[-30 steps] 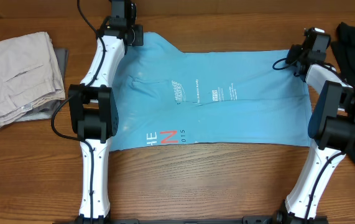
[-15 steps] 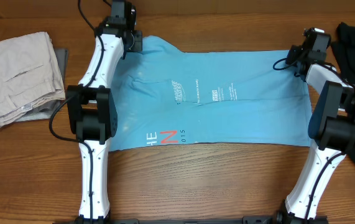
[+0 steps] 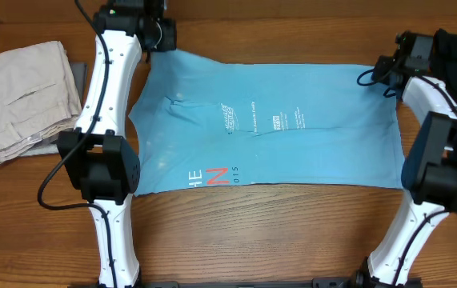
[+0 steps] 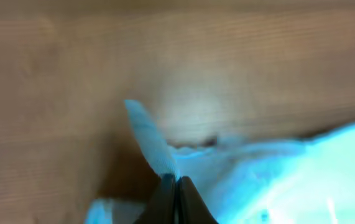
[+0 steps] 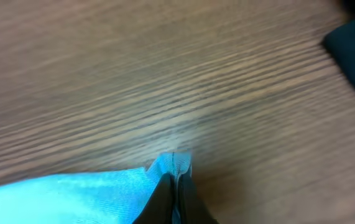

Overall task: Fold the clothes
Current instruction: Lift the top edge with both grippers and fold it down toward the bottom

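here, your light blue cotton t-shirt [image 3: 292, 136] lies partly on the wood-grain table [image 3: 252, 232], far edge lifted, long axis left-right.
left gripper [image 4: 176, 182] and right gripper [image 5: 175, 178] each pinch a far corner, jaws clamped on thin cloth.

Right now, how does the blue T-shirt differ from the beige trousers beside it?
The T-shirt is spread out with its far edge lifted; the trousers sit folded in a pile. The T-shirt bears printed lettering; the trousers look plain. The left gripper and right gripper each pinch an edge of the T-shirt; nothing touches the trousers. Both lie on the wooden table.
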Available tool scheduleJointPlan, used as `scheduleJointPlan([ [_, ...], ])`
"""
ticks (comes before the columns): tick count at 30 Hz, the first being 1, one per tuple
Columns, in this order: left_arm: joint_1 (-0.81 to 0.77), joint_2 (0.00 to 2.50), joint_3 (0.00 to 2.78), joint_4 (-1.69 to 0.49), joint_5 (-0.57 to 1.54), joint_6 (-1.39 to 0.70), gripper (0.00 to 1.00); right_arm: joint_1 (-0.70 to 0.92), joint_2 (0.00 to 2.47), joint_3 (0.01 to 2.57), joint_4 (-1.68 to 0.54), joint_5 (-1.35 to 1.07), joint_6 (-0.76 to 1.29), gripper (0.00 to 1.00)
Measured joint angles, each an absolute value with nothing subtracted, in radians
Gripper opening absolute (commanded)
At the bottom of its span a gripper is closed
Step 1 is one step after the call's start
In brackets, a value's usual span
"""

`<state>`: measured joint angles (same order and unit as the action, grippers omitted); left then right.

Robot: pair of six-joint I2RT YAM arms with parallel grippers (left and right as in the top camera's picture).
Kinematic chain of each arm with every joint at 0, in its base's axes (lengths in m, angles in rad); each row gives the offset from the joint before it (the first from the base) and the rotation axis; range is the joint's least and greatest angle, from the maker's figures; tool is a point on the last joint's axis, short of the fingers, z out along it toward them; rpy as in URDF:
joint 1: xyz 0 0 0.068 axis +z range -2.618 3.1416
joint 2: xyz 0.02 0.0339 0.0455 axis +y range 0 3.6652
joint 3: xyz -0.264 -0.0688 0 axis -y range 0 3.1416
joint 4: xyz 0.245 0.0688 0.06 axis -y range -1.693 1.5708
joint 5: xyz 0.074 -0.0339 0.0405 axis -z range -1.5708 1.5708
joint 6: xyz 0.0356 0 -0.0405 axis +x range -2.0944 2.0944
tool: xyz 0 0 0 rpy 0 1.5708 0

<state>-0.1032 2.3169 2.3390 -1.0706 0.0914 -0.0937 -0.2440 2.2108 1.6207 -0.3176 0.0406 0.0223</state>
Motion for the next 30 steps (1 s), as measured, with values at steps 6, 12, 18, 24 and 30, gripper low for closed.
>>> scheduleJointPlan([
  [6, -0.103, 2.317, 2.336, -1.244, 0.105, -0.094, 0.04, -0.260, 2.105, 1.621, -0.470, 0.026, 0.023, 0.04],
  [12, -0.103, 2.307, 2.336, -1.369, 0.091, -0.112, 0.04, -0.291, 2.072, 1.621, -0.600, 0.022, 0.023, 0.04],
  [18, -0.103, 2.252, 2.336, -1.480, 0.002, -0.184, 0.04, -0.323, 2.072, 1.620, -0.694, -0.026, 0.024, 0.04],
  [24, -0.103, 2.209, 2.336, -1.562, -0.027, -0.207, 0.04, -0.327, 2.062, 1.620, -0.790, -0.045, 0.038, 0.04],
  [30, -0.103, 2.209, 2.336, -1.624, -0.030, -0.238, 0.04, -0.327, 2.018, 1.620, -0.879, -0.044, 0.054, 0.04],
])
